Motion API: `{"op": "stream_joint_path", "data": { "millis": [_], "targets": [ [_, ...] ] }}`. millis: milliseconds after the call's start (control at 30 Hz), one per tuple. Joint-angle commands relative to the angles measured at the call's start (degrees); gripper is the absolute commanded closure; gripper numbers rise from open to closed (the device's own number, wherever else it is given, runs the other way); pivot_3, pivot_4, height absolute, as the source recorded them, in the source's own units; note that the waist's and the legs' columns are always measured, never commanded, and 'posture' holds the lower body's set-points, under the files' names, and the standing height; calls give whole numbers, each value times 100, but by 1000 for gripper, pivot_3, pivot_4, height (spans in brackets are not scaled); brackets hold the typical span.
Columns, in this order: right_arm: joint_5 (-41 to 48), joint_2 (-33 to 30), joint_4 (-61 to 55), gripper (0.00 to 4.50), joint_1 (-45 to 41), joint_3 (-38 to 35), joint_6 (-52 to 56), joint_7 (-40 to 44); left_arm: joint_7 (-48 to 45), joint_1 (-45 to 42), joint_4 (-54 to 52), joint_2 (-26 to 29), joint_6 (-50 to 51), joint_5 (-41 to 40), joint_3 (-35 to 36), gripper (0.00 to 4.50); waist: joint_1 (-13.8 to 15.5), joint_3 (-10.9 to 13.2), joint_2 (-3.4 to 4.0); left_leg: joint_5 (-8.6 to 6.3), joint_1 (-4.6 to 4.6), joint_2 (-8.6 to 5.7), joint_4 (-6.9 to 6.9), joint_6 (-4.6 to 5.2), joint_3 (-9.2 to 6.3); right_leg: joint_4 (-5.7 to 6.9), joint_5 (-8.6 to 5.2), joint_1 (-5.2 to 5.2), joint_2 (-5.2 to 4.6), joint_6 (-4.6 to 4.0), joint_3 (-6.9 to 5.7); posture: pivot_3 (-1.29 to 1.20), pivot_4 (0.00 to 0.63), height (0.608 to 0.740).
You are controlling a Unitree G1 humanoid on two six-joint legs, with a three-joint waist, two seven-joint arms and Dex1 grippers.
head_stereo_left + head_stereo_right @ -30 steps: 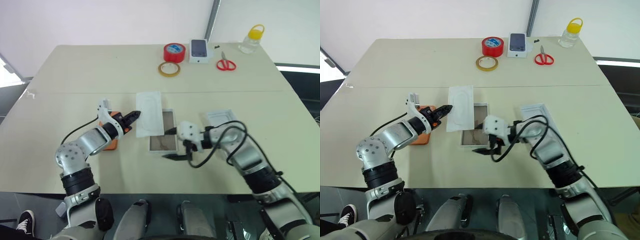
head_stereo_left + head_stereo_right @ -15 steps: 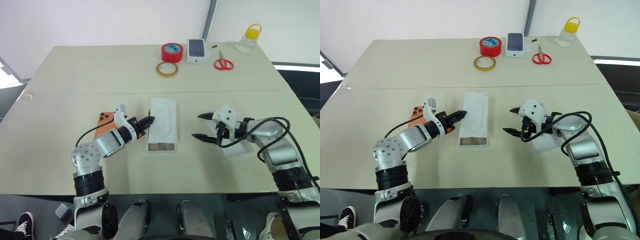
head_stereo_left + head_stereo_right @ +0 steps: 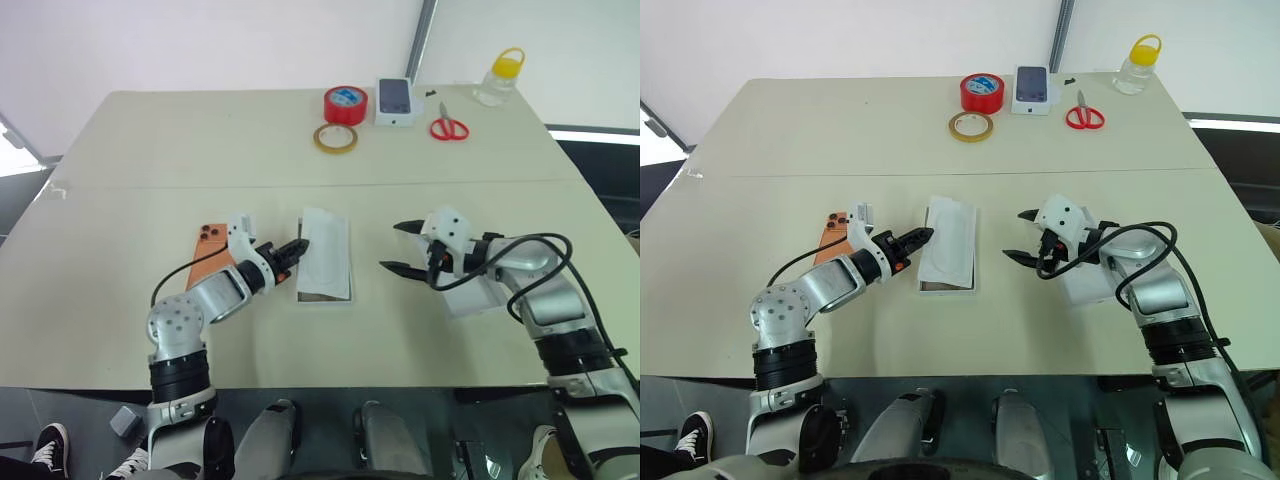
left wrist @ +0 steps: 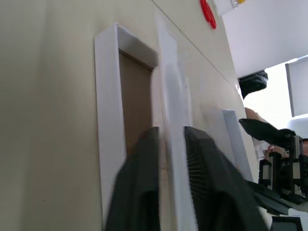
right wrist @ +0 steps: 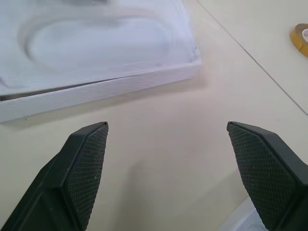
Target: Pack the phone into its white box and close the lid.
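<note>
White card (image 3: 325, 243) now lies over the white box (image 3: 322, 294) at frame centre. A second ago it sat skewed off the box's left side and most of the brown floor was open. Now only a brown strip shows at the near end. The left gripper (image 3: 296, 248) is at the card's left edge. In the left wrist view its fingers (image 4: 144, 192) stand parted astride the card, so the pinch looks let go. The right gripper (image 3: 402, 249) has pulled away from the box to right of centre. Its fingers are spread wide with nothing between them.

The phone (image 3: 207, 245) lies flat on the counter (image 3: 200, 160), left of centre, behind the left forearm and apart from the box. The lid (image 3: 472, 297) lies open side up at right, partly under the right arm.

Judgement: packing is not started, with the phone out and the lid off. The card covers the space where the phone should go. It either belongs there as a liner or has to come off first; I cannot tell which.

Along the far edge, well apart from the work, are a red tape roll (image 3: 346, 104), a tan tape ring (image 3: 337, 138), a small white box picturing a dark phone (image 3: 397, 100), red scissors (image 3: 451, 128) and a yellow-capped bottle (image 3: 500, 80). None of them blocks the reach to the phone.
</note>
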Motion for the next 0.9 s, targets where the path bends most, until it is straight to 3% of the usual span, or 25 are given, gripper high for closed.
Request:
{"op": "stream_joint_path", "data": {
  "millis": [33, 133, 233, 267, 367, 533, 600, 733, 900],
  "targets": [
    [4, 39, 17, 356, -186, -41, -139, -4, -12, -15, -255, 68, -10, -165, -23, 1509, 0, 0, 1, 0, 0, 0, 0, 0, 0, 0, 0, 0, 0, 0, 0, 0, 150, 740],
    [51, 148, -14, 356, -276, -52, -81, -40, -34, -51, -298, 97, -21, -238, -14, 38, -7, 0, 0, 0, 0, 0, 0, 0, 0, 0, 0, -1, 0, 0, 0, 0, 150, 740],
    [167, 319, -85, 356, -425, -84, 133, -107, -128, -82, -451, 193, -30, -275, -44, 38, -23, 0, 0, 0, 0, 1, -1, 0, 0, 1, 0, -1, 1, 0, 1, 0, 150, 740],
    [314, 450, -160, 610, -522, -118, 334, -132, -285, -51, -607, 323, -92, -184, -139, 7, -29, 0, 0, 0, 0, 1, -1, 0, 0, 1, 0, -3, 1, 0, 1, 0, 150, 740],
    [474, 675, -362, 1688, -677, -75, 668, -169, -693, 68, -1019, 785, -428, 258, -401, 0, -29, 0, 1, 1, 0, 2, -3, -2, 0, 3, 0, -5, 2, -1, 2, 0, 150, 740],
    [243, 1173, -424, 4436, -774, 319, 684, -427, -1966, 438, -1207, 2009, -1683, 1476, -791, 0, -46, -1, 3, 1, 1, 1, -8, -2, 0, -1, 0, -6, 1, -2, 4, 0, 150, 740],
    [-54, 1424, -281, 4436, -846, 555, 621, -699, -2459, 681, -1138, 2519, -2316, 2090, -990, 0, -51, -1, 5, 4, 1, 3, -18, -6, 2, 2, 1, -14, 4, -6, 7, 0, 150, 740],
    [-631, 1776, 108, 4436, -922, 1085, 616, -1069, -3180, 1045, -708, 3028, -3323, 2643, -704, 0, -21, -1, 8, 6, 0, 3, -26, -11, 0, 0, 3, -19, 1, -10, 6, 0, 150, 740],
    [-1164, 1727, 268, 4436, -865, 1554, 495, -1096, -3406, 1236, -264, 3200, -4093, 2998, -268, 0, -5, 0, 7, 4, -5, 0, -25, -8, -3, -4, 3, -46, -3, -10, 3, 0, 150, 740]
  ]
}}
